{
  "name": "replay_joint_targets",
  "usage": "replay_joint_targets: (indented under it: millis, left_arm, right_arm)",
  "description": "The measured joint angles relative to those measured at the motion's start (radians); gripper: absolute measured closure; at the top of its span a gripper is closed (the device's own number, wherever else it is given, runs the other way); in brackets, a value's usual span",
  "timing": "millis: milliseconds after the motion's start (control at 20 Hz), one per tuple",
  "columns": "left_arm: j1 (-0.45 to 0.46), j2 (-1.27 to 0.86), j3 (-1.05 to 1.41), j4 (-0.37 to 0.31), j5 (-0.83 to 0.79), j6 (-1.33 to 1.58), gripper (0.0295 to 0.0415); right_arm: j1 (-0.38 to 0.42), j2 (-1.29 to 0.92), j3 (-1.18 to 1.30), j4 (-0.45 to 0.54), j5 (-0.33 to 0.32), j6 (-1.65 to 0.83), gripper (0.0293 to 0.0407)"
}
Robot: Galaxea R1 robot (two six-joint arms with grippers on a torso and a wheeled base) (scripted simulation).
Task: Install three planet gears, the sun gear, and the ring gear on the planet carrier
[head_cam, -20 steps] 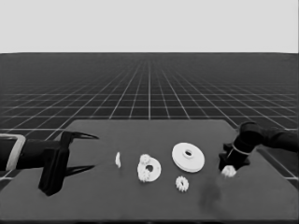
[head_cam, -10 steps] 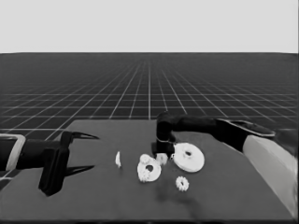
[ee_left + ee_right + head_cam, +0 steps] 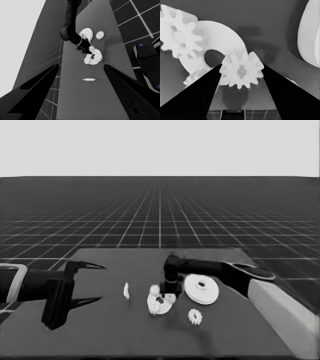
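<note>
While the right tool pinches a planet gear just over the smaller round part, where we count two gears seated, one gear and the larger round part wait on the bench; the left tool idles open.

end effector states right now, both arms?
Left end effector: open, holding nothing, parked over the table's left end.
Right end effector: shut on a small gear, at the smaller round part.
</note>
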Motion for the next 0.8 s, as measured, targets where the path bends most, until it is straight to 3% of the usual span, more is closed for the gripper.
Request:
replay_joint_targets:
  millis: [200,300,350,700,800]
  left_arm:
    - [0.000,0.000,0.000,0.000,0.000,0.000,0.0326]
    - [0.000,0.000,0.000,0.000,0.000,0.000,0.0326]
    - [0.000,0.000,0.000,0.000,0.000,0.000,0.0326]
    - [0.000,0.000,0.000,0.000,0.000,0.000,0.0326]
    - [0.000,0.000,0.000,0.000,0.000,0.000,0.0326]
  right_arm:
    - [-0.005,0.001,-0.006,-0.005,0.003,-0.003,0.0388]
    - [-0.006,0.001,-0.006,-0.005,0.003,-0.003,0.0328]
    - [-0.006,0.002,-0.006,-0.005,0.003,-0.003,0.0319]
    - [-0.006,0.002,-0.006,-0.006,0.003,-0.003,0.0315]
    - [0.091,-0.022,0.076,0.084,-0.039,0.045,0.0315]
